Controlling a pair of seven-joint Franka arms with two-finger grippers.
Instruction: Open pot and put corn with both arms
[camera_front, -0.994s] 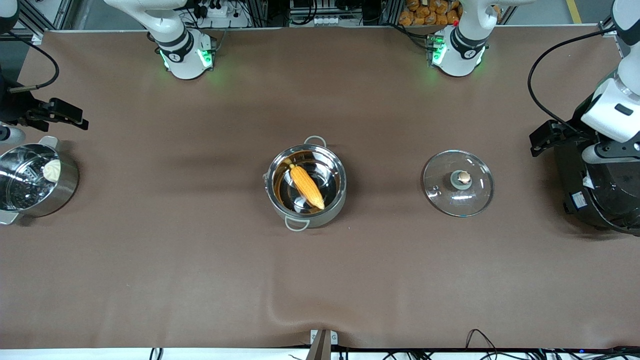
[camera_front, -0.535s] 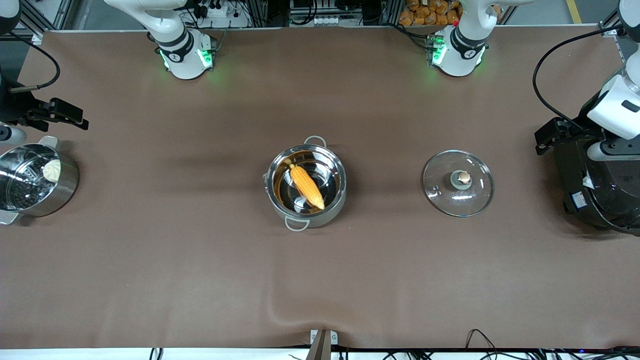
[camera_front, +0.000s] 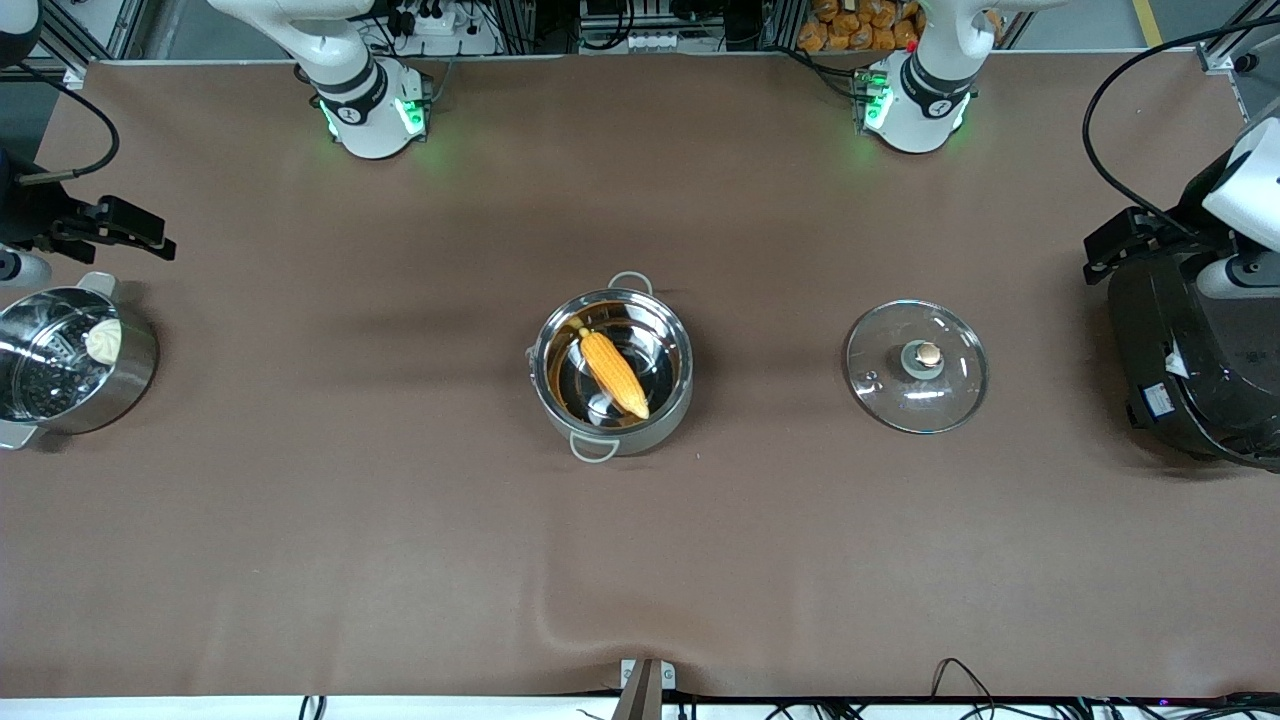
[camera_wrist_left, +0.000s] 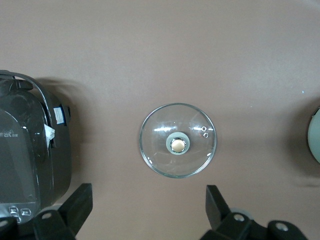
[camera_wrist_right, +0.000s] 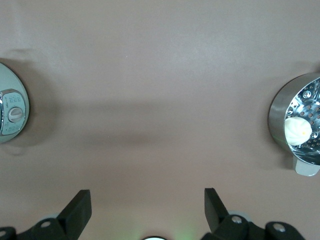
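Front view: corn (camera_front: 613, 372) lies inside the open pot (camera_front: 612, 370) mid-worktop (camera_front: 400, 500), long axis diagonal, stub end toward the bases, taper toward the camera; the lid (camera_front: 916, 366) rests flat beside the pot toward the left arm's end. Left wrist view: left claw (camera_wrist_left: 150, 212) released, empty, over the worktop near lid and cooker (camera_wrist_left: 30, 155), well apart from the corn. Right wrist view: right claw (camera_wrist_right: 147, 210) released, empty, near the steamer pot (camera_wrist_right: 297, 125).
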